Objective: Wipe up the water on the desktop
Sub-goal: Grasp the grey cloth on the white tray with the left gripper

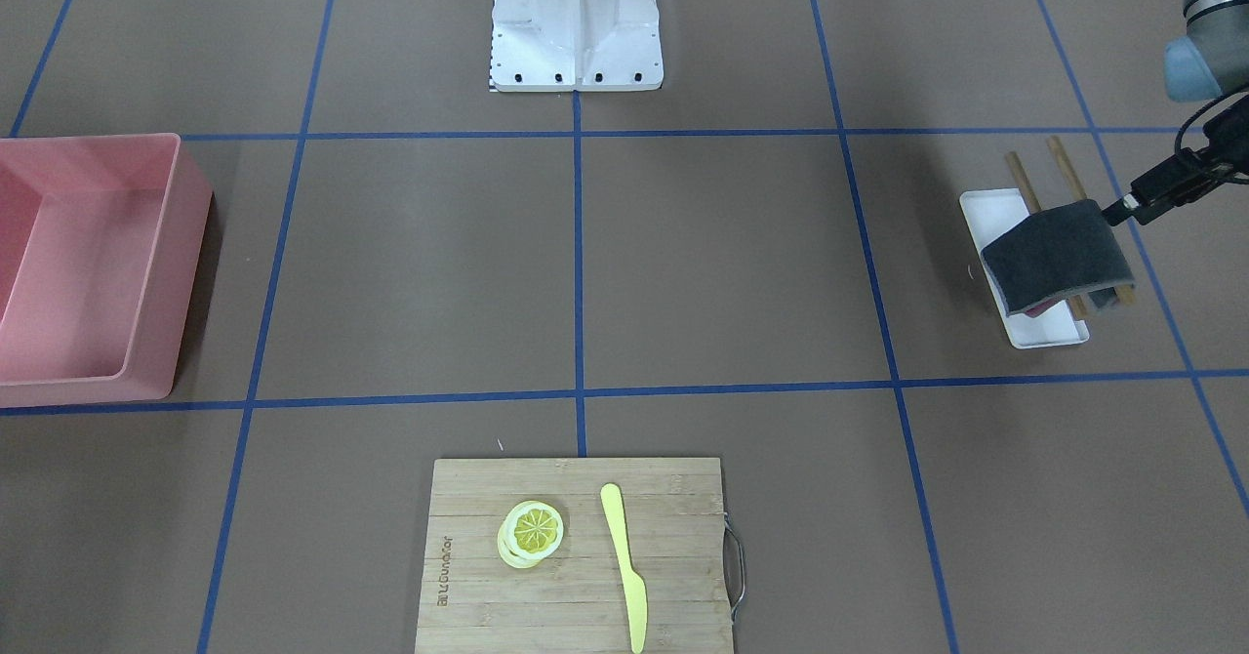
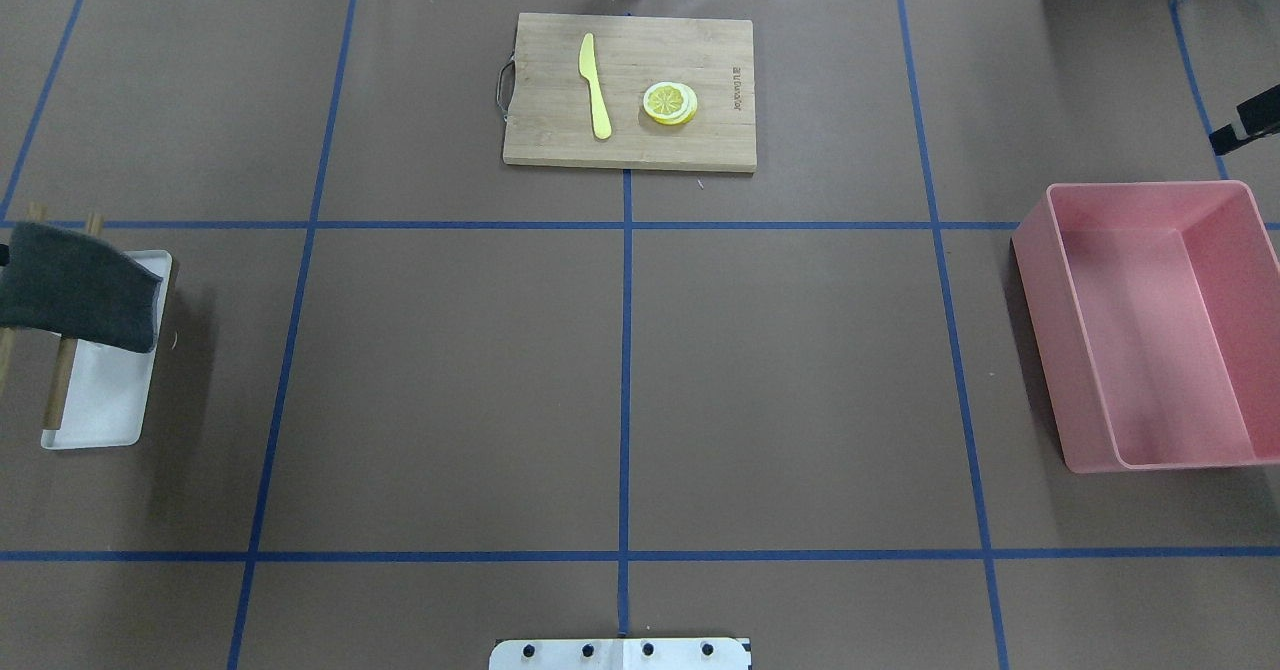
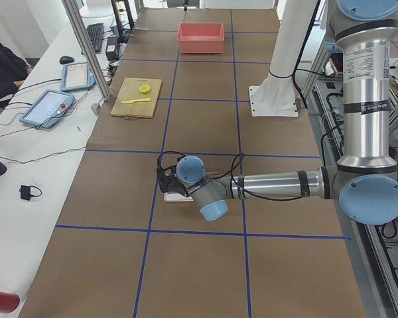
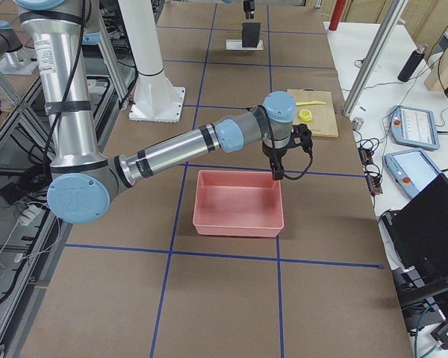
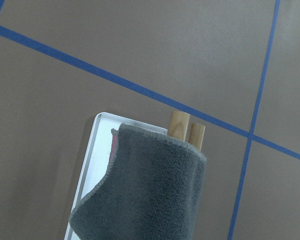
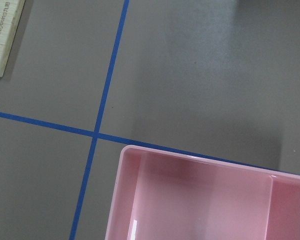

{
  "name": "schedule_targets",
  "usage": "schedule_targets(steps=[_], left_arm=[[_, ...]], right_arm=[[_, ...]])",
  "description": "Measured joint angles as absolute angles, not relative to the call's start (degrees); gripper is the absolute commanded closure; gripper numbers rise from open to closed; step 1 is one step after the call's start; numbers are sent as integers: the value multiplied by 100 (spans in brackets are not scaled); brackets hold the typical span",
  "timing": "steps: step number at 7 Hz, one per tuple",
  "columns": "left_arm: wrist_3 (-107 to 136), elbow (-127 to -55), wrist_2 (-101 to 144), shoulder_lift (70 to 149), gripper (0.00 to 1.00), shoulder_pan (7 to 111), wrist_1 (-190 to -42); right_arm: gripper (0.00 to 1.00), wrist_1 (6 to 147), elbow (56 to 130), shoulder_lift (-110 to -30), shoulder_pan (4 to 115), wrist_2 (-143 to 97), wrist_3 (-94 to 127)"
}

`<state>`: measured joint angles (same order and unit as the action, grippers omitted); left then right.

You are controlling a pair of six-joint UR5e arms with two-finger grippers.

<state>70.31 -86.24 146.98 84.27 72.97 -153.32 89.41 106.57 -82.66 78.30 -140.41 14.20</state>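
Frame right: my left fingers begin to close on a grey cloth, draped over a white tray. Next, I carry it onto the tabletop to wipe. Right fingers: open, empty.

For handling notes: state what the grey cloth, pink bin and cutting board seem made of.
Dark grey folded cloth: fuzzy fleece-like textile, visible nap. Pink rectangular bin: likely moulded plastic, smooth, faint sheen. Light rectangular cutting board: wood or bamboo, matte, glued strips showing.
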Motion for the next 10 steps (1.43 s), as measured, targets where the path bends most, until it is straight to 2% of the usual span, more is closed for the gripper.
schedule_targets(steps=[2,4,5,8,10], left_arm=[[7031,-8552,14696,8482,37,7223,-15329],[7031,-8483,14697,8525,67,7210,-15330],[7031,-8450,14701,8544,77,7208,-15335],[7037,-8464,14736,8560,97,7213,-15368],[7032,-8459,14755,8559,100,7213,-15372]], right_arm=[[0,8920,10720,-8122,7664,-14061,1429],[0,8913,10784,-8080,7602,-14043,1483],[0,8914,10789,-8051,7594,-14034,1564],[0,8921,10785,-7993,7586,-14013,1668],[0,8921,10784,-7990,7585,-14012,1672]])
